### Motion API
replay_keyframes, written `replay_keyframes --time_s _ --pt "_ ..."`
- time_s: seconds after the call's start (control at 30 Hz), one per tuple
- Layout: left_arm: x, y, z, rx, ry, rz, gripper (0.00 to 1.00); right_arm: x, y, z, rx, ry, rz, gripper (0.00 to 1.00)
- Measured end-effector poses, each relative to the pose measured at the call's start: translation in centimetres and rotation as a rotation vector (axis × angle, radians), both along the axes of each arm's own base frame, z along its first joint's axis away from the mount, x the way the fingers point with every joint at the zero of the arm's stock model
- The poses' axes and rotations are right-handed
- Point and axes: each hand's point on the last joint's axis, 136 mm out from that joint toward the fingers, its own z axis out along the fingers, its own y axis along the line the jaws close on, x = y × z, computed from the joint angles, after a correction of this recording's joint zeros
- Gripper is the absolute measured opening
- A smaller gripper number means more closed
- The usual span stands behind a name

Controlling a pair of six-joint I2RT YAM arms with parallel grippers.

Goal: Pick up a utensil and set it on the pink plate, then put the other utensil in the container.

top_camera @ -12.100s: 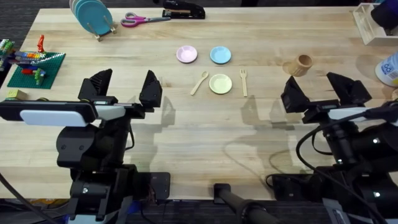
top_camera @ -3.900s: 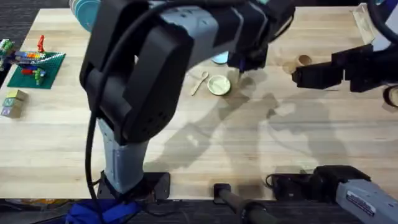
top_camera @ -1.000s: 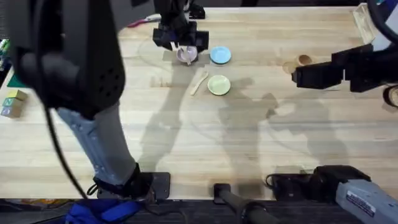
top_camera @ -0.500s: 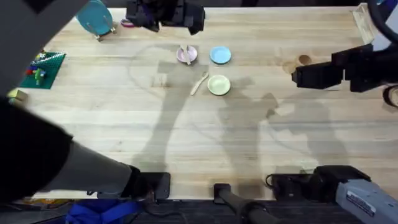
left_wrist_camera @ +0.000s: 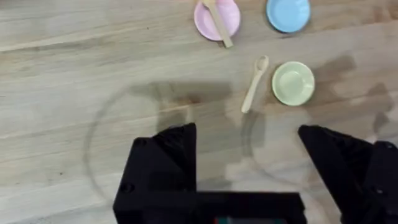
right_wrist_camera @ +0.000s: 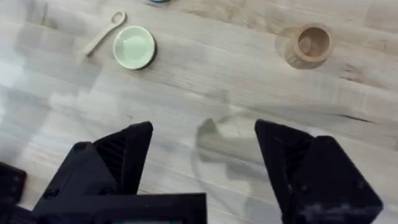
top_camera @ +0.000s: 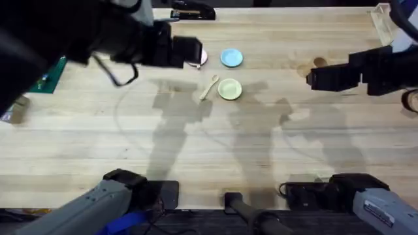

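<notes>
Hovering clear of the spoon, lying at nine o'clock of the yellow plate, with spread empty left gripper; right gripper gaping too.

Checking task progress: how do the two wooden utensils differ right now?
The wooden fork lies across the small round pink plate, its handle overhanging the rim; the wooden spoon lies flat on the bare table beside the pale yellow plate. The fork is placed; the spoon is not yet in any container. Both are pale wood.
</notes>
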Motion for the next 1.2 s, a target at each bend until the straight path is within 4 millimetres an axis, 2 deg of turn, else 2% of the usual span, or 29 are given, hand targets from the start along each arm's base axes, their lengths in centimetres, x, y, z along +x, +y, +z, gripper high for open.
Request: replay_keyframes --time_s 0.2,0.33,0.47,0.7,0.93,1.07,1.2 --pt "-3.8 -0.3 -0.3 -0.045 0.012 -0.074 0.993 0.4 -1.0 0.0 -0.006 0.004 -0.099 0.998" --pt "-5.3 -0.5 -0.4 -0.069 0.004 -0.1 0.994 0.6 -1.5 0.0 -0.014 0.0 -0.14 0.998" --pt "-6.2 -0.4 -0.1 -0.081 -0.019 -0.113 0.995 0.7 -1.8 0.0 -0.02 0.002 -0.156 0.998" --pt "-6.2 -0.4 0.0 -0.081 -0.028 -0.113 0.994 0.7 -1.7 0.0 -0.024 0.002 -0.157 0.997" --pt "-6.4 -0.2 -0.2 -0.071 -0.02 -0.112 0.993 0.9 0.3 0.4 -0.09 0.007 -0.091 0.996" --pt "-6.9 0.2 -0.7 -0.048 0.008 -0.104 0.995 1.9 2.7 1.2 -0.101 0.031 -0.045 0.996" --pt "-7.3 0.7 -1.1 -0.025 0.027 -0.094 0.994 3.2 5.5 1.1 -0.102 0.096 -0.012 0.996"
